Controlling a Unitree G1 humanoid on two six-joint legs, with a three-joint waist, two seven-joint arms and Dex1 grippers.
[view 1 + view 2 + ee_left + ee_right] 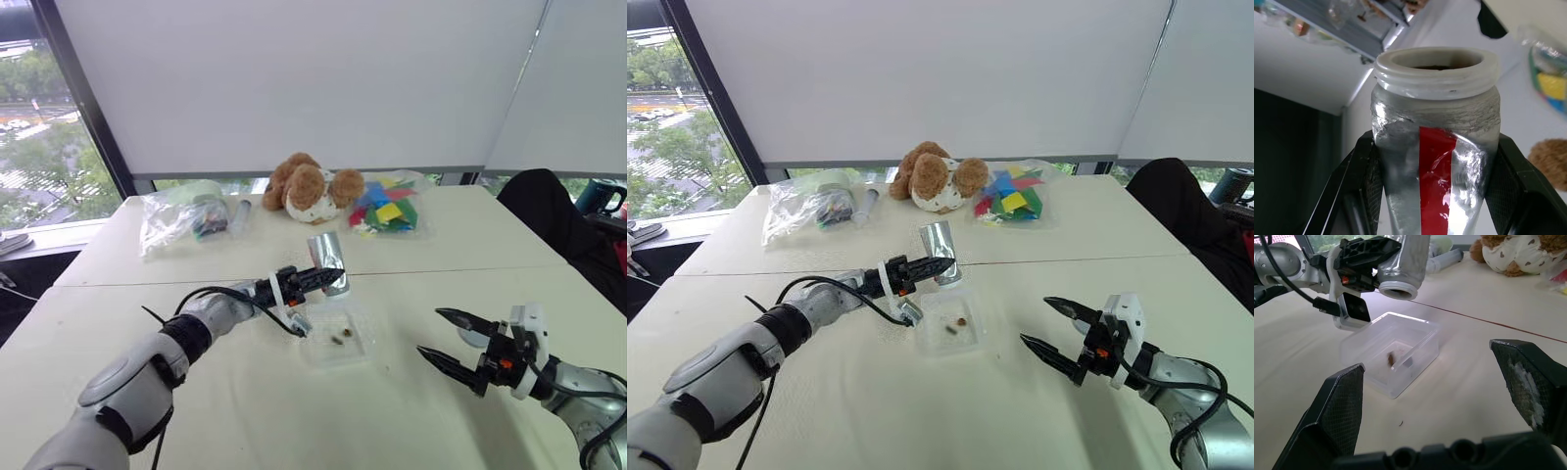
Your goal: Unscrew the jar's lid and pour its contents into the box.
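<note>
My left gripper (333, 276) is shut on the jar (326, 253), a silver-grey cylinder with a red stripe (1437, 176). The jar has no lid on and is tipped over, its open mouth (1398, 290) facing down above the box (1415, 323). The box is a shallow clear tray on the white table. The contents (338, 340), a few tiny brown pieces, lie inside it. To the right of the box, my right gripper (446, 338) hangs open and empty just above the table. A small grey round piece (468, 339), perhaps the lid, lies partly hidden behind its fingers.
At the back of the table sit a brown teddy bear (309, 186), a bag of coloured pieces (387, 208), a clear plastic bag (181, 215) and a slim clear tube (238, 213). A dark chair back (549, 211) stands by the far right edge.
</note>
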